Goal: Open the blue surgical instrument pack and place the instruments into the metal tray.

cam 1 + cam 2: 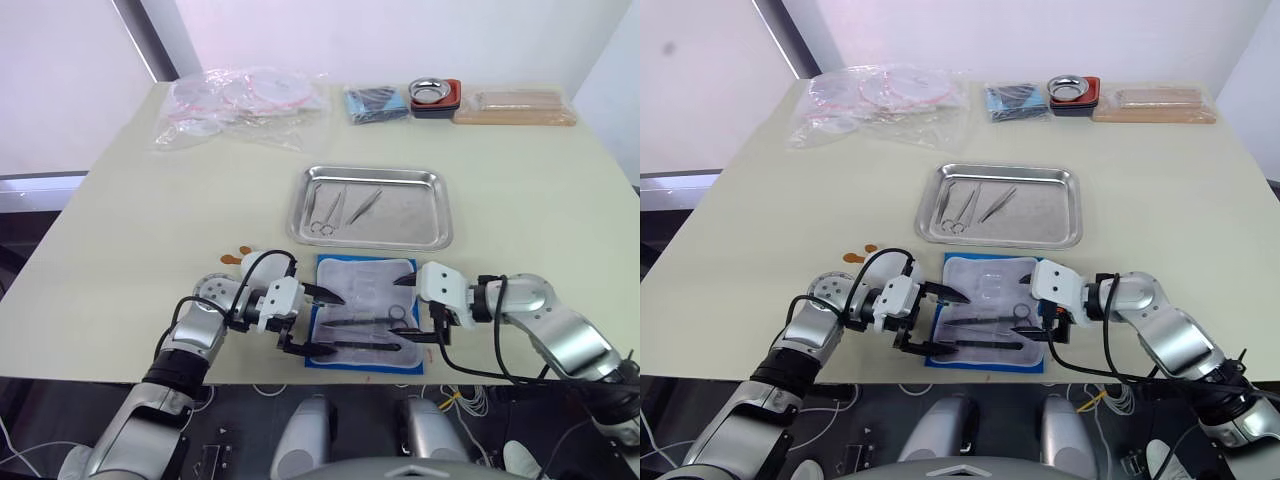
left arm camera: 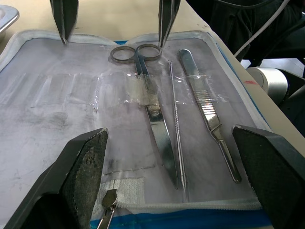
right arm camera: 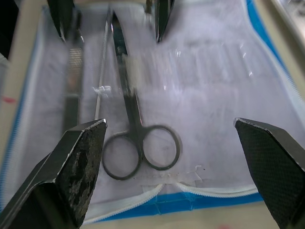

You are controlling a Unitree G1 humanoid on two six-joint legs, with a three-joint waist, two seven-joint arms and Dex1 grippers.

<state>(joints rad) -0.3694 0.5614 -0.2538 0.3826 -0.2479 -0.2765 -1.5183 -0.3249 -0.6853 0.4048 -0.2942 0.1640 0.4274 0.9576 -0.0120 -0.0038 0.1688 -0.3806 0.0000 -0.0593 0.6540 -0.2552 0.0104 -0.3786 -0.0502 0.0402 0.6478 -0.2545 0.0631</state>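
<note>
Nearest the table's front edge lies the blue surgical instrument pack [image 1: 365, 312], unzipped and spread flat with its pale lining up. Three instruments [image 2: 177, 124] remain on its near half: ring-handled scissors, a thin probe and a scalpel handle, long axes running left to right, the scissors' rings pointing right.

Facing each other across the pack, the left gripper [image 1: 316, 322] and the right gripper [image 1: 412, 308] both have their fingers spread and hold nothing. The scissors' rings lie just below the right gripper, so that arm seems better placed for them; the blade tips point toward the left one.

Just beyond the pack sits the metal tray [image 1: 434, 214], with a few instruments already in its left part. Nothing stands between pack and tray. Plastic bags, a darker blue bundle and a small bowl lie along the far edge.
</note>
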